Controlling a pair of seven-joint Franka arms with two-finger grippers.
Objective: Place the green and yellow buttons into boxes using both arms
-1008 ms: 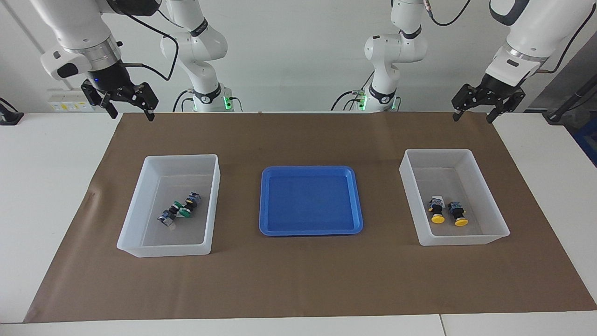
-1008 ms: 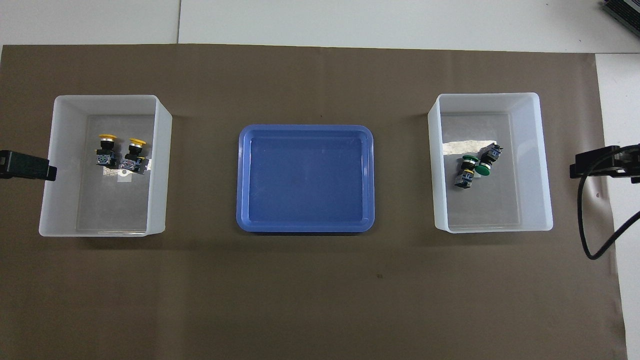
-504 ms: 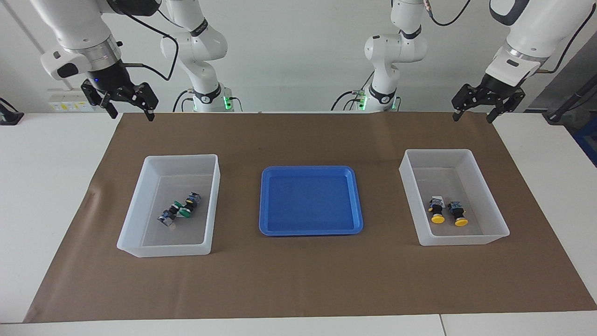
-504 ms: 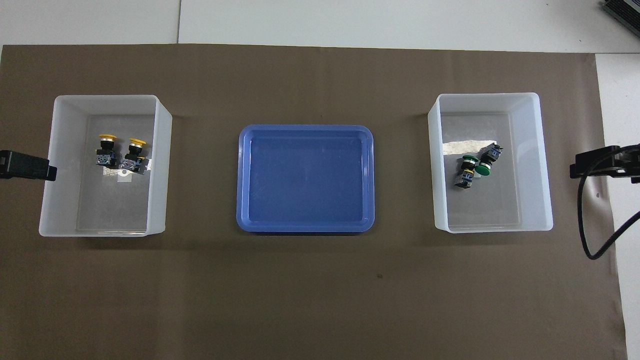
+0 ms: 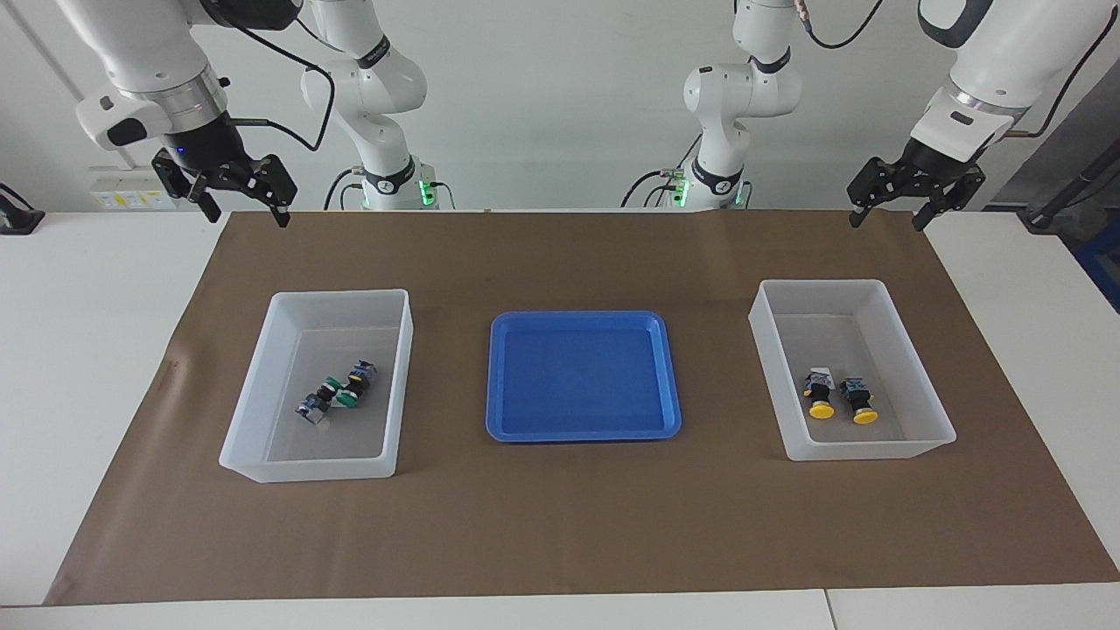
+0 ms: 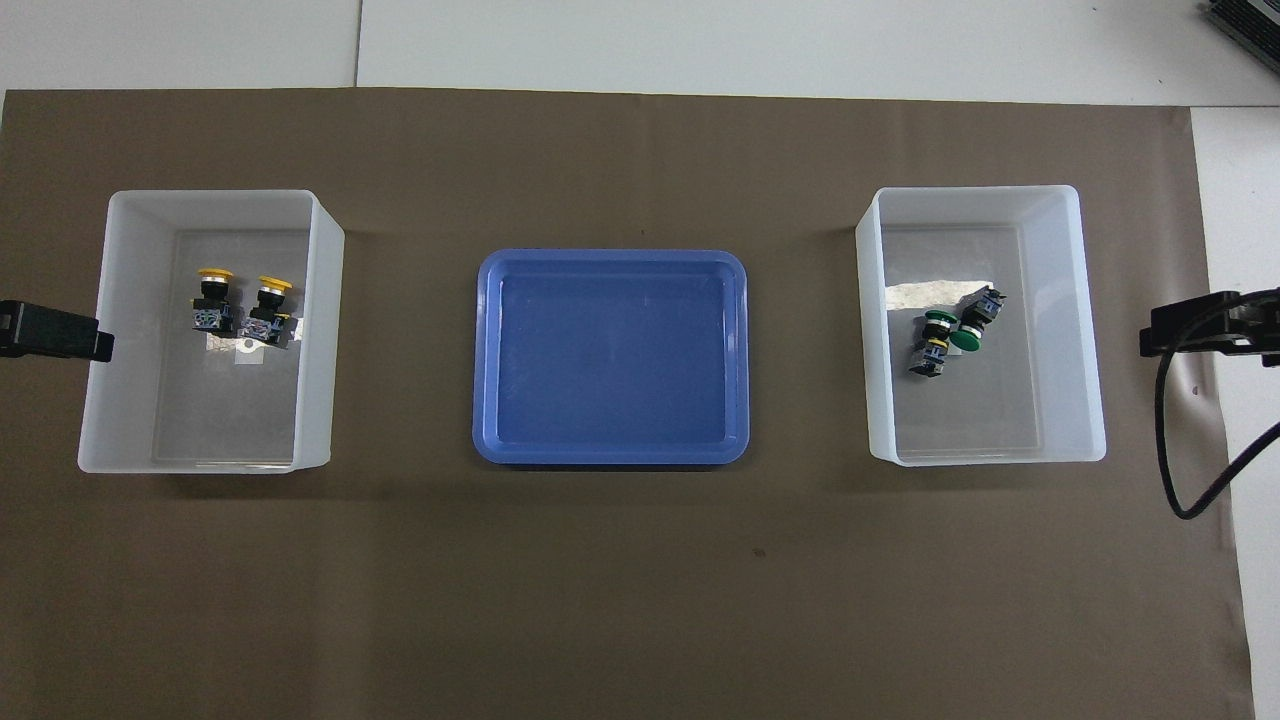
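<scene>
Lying on their sides in the translucent white rectangular plastic bin toward the left arm's end of the table (image 5: 929, 404) (image 6: 322, 330), the two yellow mushroom-capped push-button switches (image 5: 839, 398) (image 6: 242, 305) are being shown side by side, their long axes parallel and their caps pointing away from the robots. In the matching translucent white bin toward the right arm's end (image 5: 398, 385) (image 6: 872, 340), the two green-capped push-button switches (image 5: 339, 395) (image 6: 954, 331) are being seen touching, laid slantwise, one cap against the other's body. Bare floor is being left around both pairs, more of it on the side nearer the robots. A shallow blue plastic tray (image 5: 495, 385) (image 6: 484, 360) is being kept between the bins on the brown paper mat (image 5: 577, 525) (image 6: 640, 580).

The left arm's black two-finger gripper (image 5: 892, 216) is being held high over the mat's left end, fingers spread apart and holding nothing. The right arm's black two-finger gripper (image 5: 249, 213) is likewise being held up over the mat's right end, fingers apart and holding nothing.
</scene>
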